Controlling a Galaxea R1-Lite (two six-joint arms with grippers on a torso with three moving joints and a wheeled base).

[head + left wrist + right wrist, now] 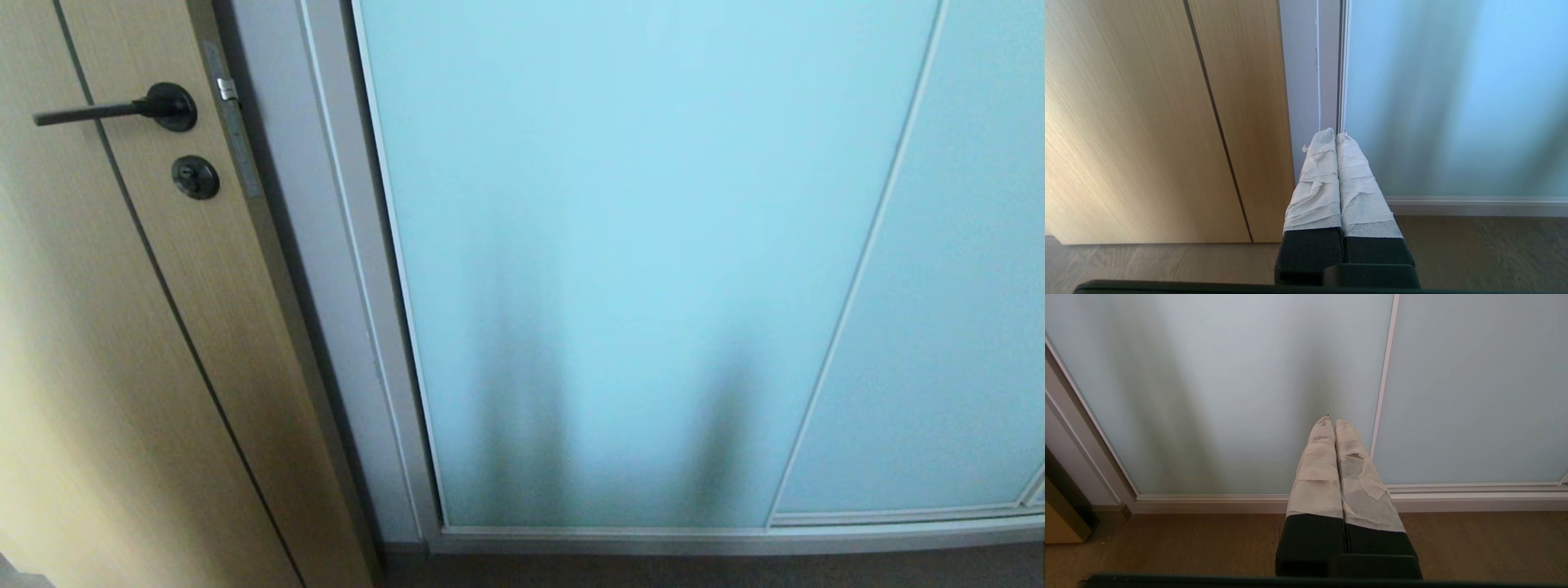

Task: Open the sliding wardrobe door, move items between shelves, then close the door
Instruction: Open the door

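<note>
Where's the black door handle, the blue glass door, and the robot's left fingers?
Black lever handle [98, 111]: head view, on its bar.
Sliding wardrobe door [637, 245]: head view, middle of the frosted glass.
Left fingers [1319, 175]: left wrist view, the two taped fingers.

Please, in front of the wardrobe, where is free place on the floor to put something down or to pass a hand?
Bare wood floor runs along the bottom rail of the sliding wardrobe door, and below the tan wood door. The door is shut, so no shelf is reachable. Both the left gripper and right gripper are shut and hang before it.

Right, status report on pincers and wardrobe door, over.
Left pincer shut, empty. Right pincer shut, empty. Sliding wardrobe door closed, untouched. Nothing blocking; wood door stands left of it.
</note>
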